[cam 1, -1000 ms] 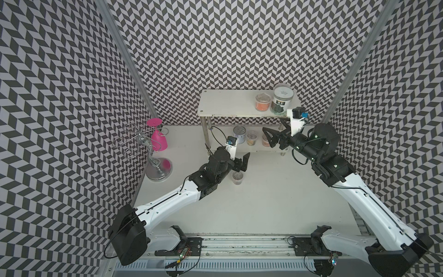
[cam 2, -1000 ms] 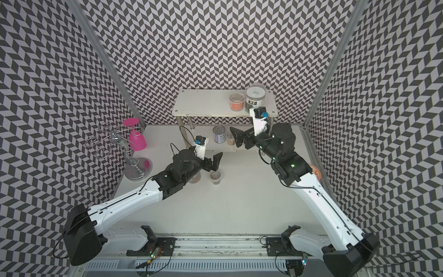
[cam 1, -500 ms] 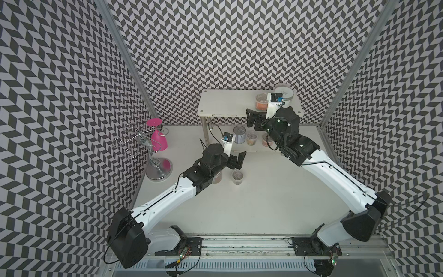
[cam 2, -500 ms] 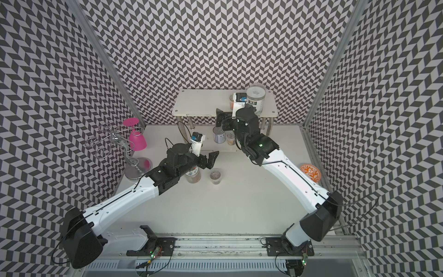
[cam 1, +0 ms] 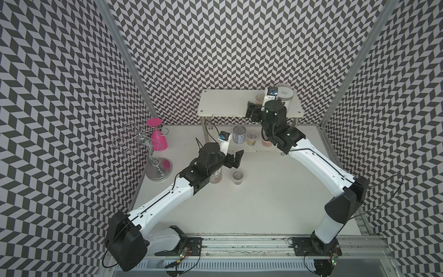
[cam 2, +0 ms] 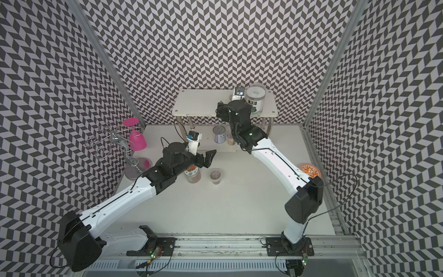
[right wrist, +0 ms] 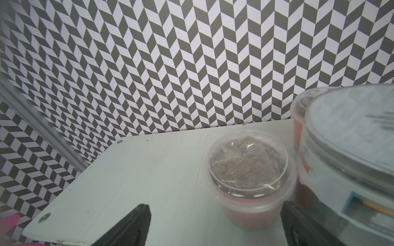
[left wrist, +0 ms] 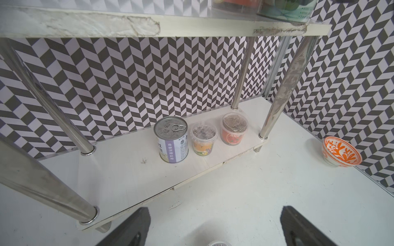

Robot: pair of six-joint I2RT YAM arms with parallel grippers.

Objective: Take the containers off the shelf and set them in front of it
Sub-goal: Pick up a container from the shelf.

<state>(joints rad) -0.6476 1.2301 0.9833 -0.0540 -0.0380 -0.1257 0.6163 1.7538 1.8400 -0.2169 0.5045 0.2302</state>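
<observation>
While both pincers stand wide open and empty, status:

Shelf (cam 1: 225, 104): white two-tier rack on chrome tube legs, against the back wall. Its long axis runs side to side, with the long edge facing me. The front edge of the top board looks chipped and stained in the left wrist view.

Top tier, right end:
- clear-lidded tub (right wrist: 248, 176), orange-red body, brown crumbly fill
- white-lidded jar (cam 2: 256, 100) just beside it, dark label, print too small to read
- second orange tub (right wrist: 297, 119) behind them

Lower tier, in a row:
- silver pull-tab can (left wrist: 171, 142), purple band with Chinese characters I can't read
- yellow-label tub (left wrist: 203, 138), clear lid
- red-label tub (left wrist: 234, 130), white characters, illegible

Counter (cam 1: 275, 196), in front of the shelf: teal-orange-lidded jar (cam 2: 191, 173), partly under my left wrist. A small clear tub (cam 2: 215, 177) is near it, not touching.

Every container stands upright, axis vertical, lid up.

Left pincer (cam 1: 236, 157) hovers above the counter just in front of the lower tier and points at the shelf. It is over the gap between the two set-down containers.

Right pincer (right wrist: 215, 205) is up at the top tier, aimed at the clear-lidded tub. The tub sits just ahead of the jaws, off-centre toward one finger. I can't tell whether that finger touches it.
</observation>
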